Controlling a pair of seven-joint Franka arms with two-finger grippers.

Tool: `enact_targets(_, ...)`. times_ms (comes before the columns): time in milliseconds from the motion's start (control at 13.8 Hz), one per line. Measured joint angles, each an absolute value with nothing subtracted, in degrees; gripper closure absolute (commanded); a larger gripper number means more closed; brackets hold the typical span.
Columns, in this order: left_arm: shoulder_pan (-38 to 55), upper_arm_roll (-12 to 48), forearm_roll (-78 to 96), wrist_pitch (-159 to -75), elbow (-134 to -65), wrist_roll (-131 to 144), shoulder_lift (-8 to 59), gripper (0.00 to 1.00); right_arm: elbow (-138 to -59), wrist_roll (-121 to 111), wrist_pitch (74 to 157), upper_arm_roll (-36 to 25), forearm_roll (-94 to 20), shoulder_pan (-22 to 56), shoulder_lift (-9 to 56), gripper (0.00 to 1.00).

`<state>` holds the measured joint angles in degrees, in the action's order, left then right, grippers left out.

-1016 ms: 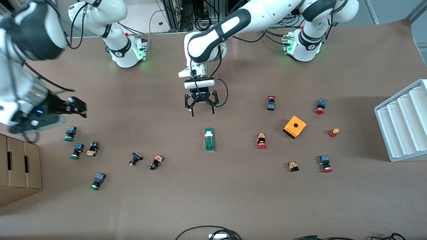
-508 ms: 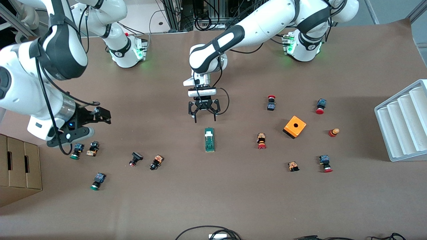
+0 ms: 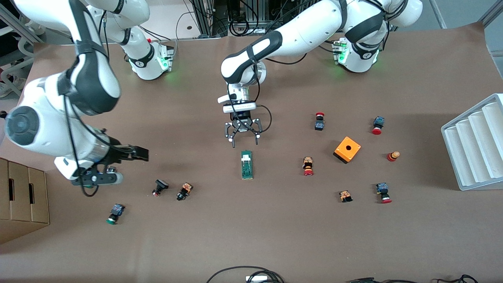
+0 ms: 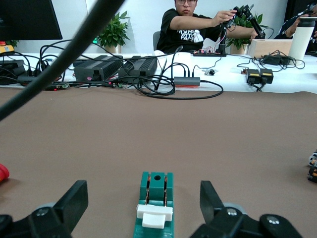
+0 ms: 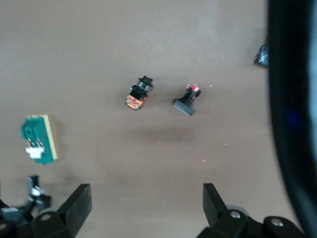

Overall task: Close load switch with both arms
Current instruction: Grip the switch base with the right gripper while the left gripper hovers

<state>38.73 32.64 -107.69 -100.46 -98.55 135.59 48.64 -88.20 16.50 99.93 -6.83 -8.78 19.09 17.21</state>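
Observation:
The load switch [image 3: 246, 164] is a narrow green bar with a white sliding block, lying mid-table. My left gripper [image 3: 245, 144] is open and hangs low just on the robots' side of the switch's end. In the left wrist view the switch [image 4: 155, 206] lies between the spread fingers [image 4: 74, 198], with the white block near the gripper. My right gripper [image 3: 140, 153] is open and empty, above the table toward the right arm's end, apart from the switch. In the right wrist view the switch [image 5: 39, 139] lies off to one side of the open gripper [image 5: 146, 196].
Black push buttons [image 3: 159, 187] [image 3: 184, 191] lie near my right gripper, a green-capped one [image 3: 114, 212] nearer the camera. An orange box [image 3: 347, 149] and several red-capped buttons [image 3: 308, 166] lie toward the left arm's end, by a white stepped tray [image 3: 475, 145]. A cardboard box [image 3: 23, 200] stands at the right arm's end.
My right arm has swung in from the table's end toward the middle, over the green-capped buttons. My left gripper has come down closer to the switch. The switch has not moved.

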Motion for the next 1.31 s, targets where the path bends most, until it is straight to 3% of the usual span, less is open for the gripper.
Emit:
enact_targets(508, 39.7, 32.64, -112.09, -97.75, -98.54, 135.89, 51.69, 0.0, -85.7, 51.13, 109.86, -6.66, -11.19, 29.53, 23.65, 0.0)
enact_targets(943, 39.72, 32.63, -116.41, -96.95, -97.54, 138.6, 54.08, 0.0, -80.17, 77.27, 114.28, -6.66, -17.17, 32.23, 28.39, 0.0)
enact_targets(1306, 39.72, 32.61, -119.69, -95.69, -97.11, 141.66, 56.33, 0.0, -79.72, 100.82, 124.24, -6.75, -18.38, 36.69, 33.25, 0.0)
